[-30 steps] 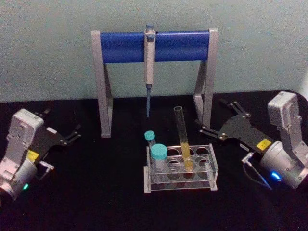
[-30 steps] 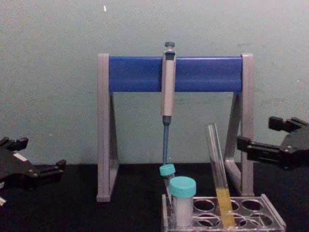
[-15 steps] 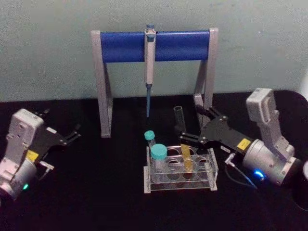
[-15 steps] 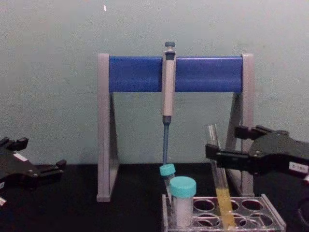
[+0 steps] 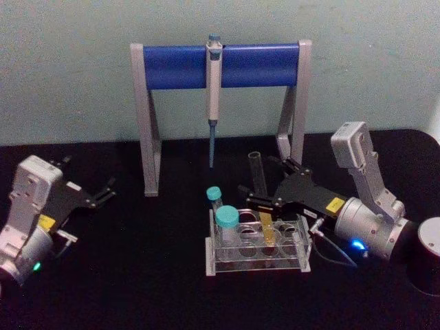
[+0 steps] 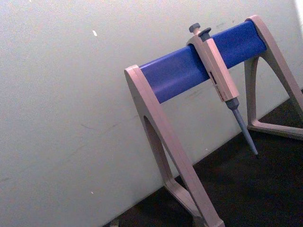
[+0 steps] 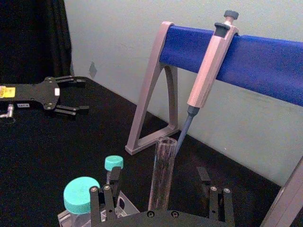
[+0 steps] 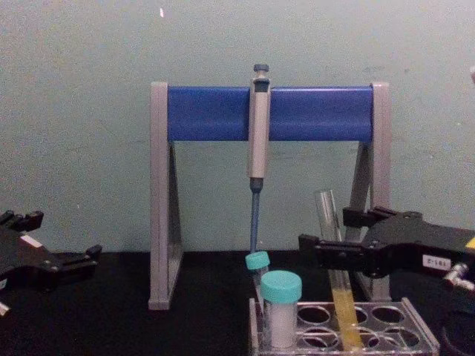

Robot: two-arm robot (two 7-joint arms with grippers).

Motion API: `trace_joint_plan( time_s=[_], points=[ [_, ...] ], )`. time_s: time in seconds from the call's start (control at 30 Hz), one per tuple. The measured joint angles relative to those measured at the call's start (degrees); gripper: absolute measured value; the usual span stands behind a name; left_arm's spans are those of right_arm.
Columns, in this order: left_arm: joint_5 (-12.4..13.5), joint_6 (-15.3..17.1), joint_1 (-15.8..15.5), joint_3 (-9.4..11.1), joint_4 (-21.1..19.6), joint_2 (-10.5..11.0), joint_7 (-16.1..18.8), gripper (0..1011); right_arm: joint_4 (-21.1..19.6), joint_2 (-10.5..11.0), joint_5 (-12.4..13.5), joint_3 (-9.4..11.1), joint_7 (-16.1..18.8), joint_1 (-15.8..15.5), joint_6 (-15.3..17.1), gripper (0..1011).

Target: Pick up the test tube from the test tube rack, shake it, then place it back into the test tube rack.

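The right gripper (image 5: 260, 177) reaches in from the right above the rack, fingers spread wide on either side of the test tube (image 5: 255, 162). It does not grip the tube. The right wrist view shows the glass standing midway between the two fingers.

The tube leans slightly in a middle hole of the test tube rack (image 5: 258, 265), with yellow-orange liquid in its lower part.

The left gripper (image 5: 86, 175) is held open above the table, well apart to the left.

To do this step well, I would judge the fingers should close gently and evenly on the bare glass above the liquid. The lift should follow the tube's lean. The nearer finger must stay clear of the wide teal-capped vial (image 5: 226, 221) just beside it.
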Motion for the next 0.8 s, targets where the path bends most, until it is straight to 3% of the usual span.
trace_joint_plan(
  time_s=[0.8],
  points=[
    [0.0,0.0,0.0,0.0,0.0,0.0,0.0,1001,0.7,-1.2,0.1,1.4,0.2,-0.3,1.9,1000]
  ],
)
